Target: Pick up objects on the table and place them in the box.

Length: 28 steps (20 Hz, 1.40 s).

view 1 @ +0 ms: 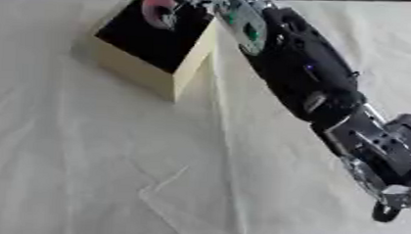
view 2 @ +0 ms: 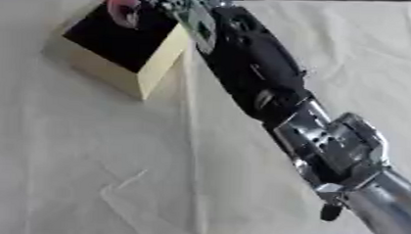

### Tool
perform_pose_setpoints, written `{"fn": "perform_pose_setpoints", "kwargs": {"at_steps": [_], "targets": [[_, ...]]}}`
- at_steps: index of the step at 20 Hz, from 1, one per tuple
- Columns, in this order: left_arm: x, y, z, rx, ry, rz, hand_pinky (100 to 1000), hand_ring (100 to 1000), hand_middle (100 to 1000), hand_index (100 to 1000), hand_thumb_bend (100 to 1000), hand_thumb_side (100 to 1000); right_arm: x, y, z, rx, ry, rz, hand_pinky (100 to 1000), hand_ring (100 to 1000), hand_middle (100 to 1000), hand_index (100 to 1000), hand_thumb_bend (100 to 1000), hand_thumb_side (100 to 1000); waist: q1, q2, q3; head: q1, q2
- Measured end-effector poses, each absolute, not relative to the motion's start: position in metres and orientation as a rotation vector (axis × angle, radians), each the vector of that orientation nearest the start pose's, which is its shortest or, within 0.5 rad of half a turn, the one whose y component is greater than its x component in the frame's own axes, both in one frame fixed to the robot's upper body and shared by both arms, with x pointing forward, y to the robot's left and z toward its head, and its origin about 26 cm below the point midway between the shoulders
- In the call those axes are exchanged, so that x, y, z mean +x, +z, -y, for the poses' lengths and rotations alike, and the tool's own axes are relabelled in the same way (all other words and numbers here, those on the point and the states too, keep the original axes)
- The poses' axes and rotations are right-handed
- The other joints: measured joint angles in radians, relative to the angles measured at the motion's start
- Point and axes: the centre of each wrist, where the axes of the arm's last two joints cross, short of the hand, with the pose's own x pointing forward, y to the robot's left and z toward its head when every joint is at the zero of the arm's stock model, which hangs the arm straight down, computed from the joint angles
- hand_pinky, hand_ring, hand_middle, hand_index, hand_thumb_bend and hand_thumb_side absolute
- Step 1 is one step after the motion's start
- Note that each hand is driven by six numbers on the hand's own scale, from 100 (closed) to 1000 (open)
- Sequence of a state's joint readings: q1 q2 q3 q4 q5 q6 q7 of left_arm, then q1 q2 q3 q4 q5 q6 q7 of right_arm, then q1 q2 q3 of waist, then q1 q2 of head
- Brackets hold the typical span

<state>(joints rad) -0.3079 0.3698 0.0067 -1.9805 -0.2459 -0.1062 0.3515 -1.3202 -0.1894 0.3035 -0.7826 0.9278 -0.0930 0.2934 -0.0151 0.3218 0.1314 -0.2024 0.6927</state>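
A cream box (view 1: 189, 64) with a black inside stands tilted at the top left of the table. My right arm reaches in from the lower right, and its hand (view 1: 215, 1) is over the box's far corner at the view's top edge. A pink ring-shaped thing (view 1: 158, 10) hangs at the fingers, above the black opening, and the fingers seem curled on it. The fingertips are partly cut off by the top edge. My left hand shows in neither view.
A creased white cloth (view 1: 87, 159) covers the whole table, with a raised fold (view 1: 225, 154) running down from the box. My right forearm (view 2: 261, 81) crosses the right half of the view diagonally.
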Motion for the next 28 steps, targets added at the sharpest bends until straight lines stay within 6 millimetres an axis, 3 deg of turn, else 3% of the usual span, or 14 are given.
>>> {"fn": "perform_pose_setpoints", "kwargs": {"at_steps": [5,8,9,10,12,14,16,22,24,25,28], "targets": [[0.303,0.203,-0.268,0.616,-0.169,2.449,555,711,728,869,100,696,0.501,0.265,0.096,-0.954,1.664,1.615,760,649,448,674,100,100,-0.003,0.003,0.007,-0.006,0.000],[0.303,0.203,-0.267,0.613,-0.170,2.448,555,711,729,869,100,697,0.503,0.258,0.097,-0.967,1.715,1.571,826,764,591,787,100,114,-0.003,0.004,0.007,-0.007,0.000],[0.303,0.203,-0.267,0.610,-0.167,2.447,555,711,729,869,100,697,0.504,0.258,0.097,-0.970,1.733,1.559,833,779,617,805,100,143,-0.003,0.004,0.007,-0.007,0.000],[0.303,0.203,-0.267,0.609,-0.166,2.447,555,711,729,869,100,697,0.504,0.257,0.097,-0.971,1.747,1.548,849,819,712,866,100,262,-0.003,0.004,0.007,-0.007,0.000],[0.303,0.202,-0.266,0.607,-0.165,2.445,555,711,730,870,100,698,0.504,0.258,0.097,-0.983,1.770,1.534,861,845,770,910,100,344,-0.003,0.004,0.006,-0.007,0.000],[0.303,0.202,-0.266,0.606,-0.166,2.443,555,707,730,870,100,698,0.504,0.260,0.097,-1.008,1.783,1.525,871,858,796,932,122,426,-0.002,0.004,0.005,-0.006,0.000],[0.303,0.202,-0.266,0.606,-0.167,2.442,555,705,730,870,100,698,0.503,0.264,0.095,-1.036,1.786,1.526,872,855,789,943,134,441,-0.002,0.004,0.004,-0.006,0.000],[0.303,0.202,-0.266,0.606,-0.167,2.440,554,702,731,870,100,699,0.496,0.280,0.089,-1.117,1.732,1.600,861,832,764,930,113,346,-0.002,0.004,-0.001,-0.002,0.000],[0.303,0.202,-0.267,0.606,-0.169,2.437,554,702,731,870,100,699,0.492,0.290,0.087,-1.132,1.714,1.643,859,829,761,929,100,380,0.000,0.004,-0.002,0.001,0.000],[0.303,0.202,-0.267,0.606,-0.170,2.436,554,702,731,869,100,699,0.490,0.296,0.085,-1.138,1.706,1.665,860,830,763,929,104,342,0.001,0.003,-0.003,0.002,0.000],[0.303,0.201,-0.267,0.607,-0.171,2.433,554,702,731,870,100,698,0.483,0.312,0.084,-1.158,1.693,1.695,860,832,766,929,114,345,0.001,-0.001,-0.009,0.007,0.000]]}}
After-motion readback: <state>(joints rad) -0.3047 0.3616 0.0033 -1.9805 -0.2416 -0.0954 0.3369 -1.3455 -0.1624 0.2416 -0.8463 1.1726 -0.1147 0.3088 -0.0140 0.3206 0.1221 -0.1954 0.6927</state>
